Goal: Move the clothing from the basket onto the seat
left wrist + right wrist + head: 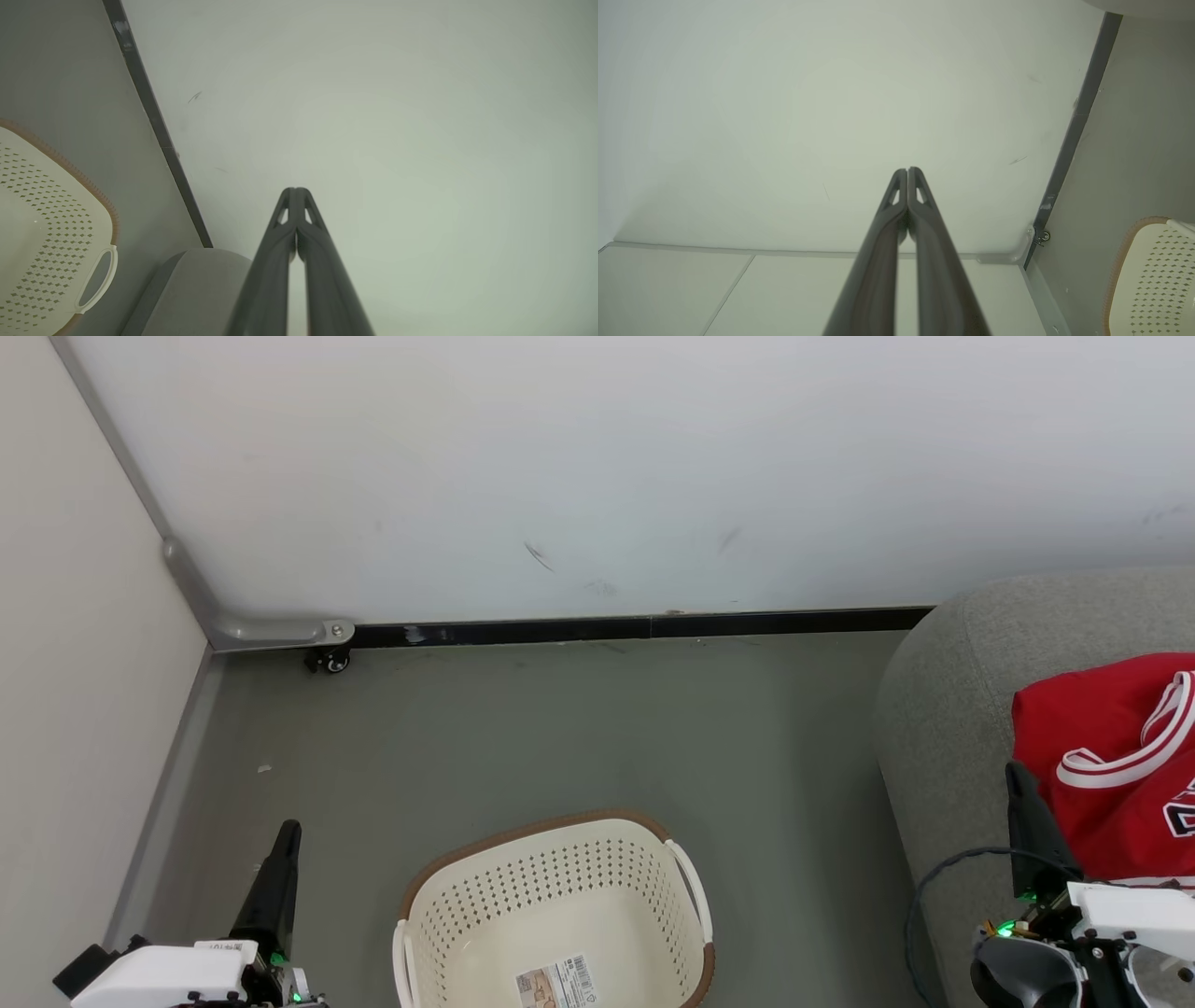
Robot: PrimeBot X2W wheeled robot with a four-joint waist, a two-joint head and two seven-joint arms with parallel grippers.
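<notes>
Grey floor (560, 728) bears basket (551, 882) | clothing (1102, 747) lies on seat (943, 728) | left end effector (295, 190) clenched | right end effector (907, 170) clenched

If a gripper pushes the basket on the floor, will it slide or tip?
Probably slide: the basket looks like thin perforated plastic and seems empty, so likely light. Its wide base on the smooth grey floor makes tipping unlikely.

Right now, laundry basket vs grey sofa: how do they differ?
Material: the laundry basket is cream perforated plastic with a brown rim; the grey sofa is fabric.
Load: the laundry basket's visible inside has just a barcode sticker; the grey sofa carries the red jersey.
Size: the grey sofa is far bulkier than the laundry basket.
Shared: both stand on the floor.
</notes>
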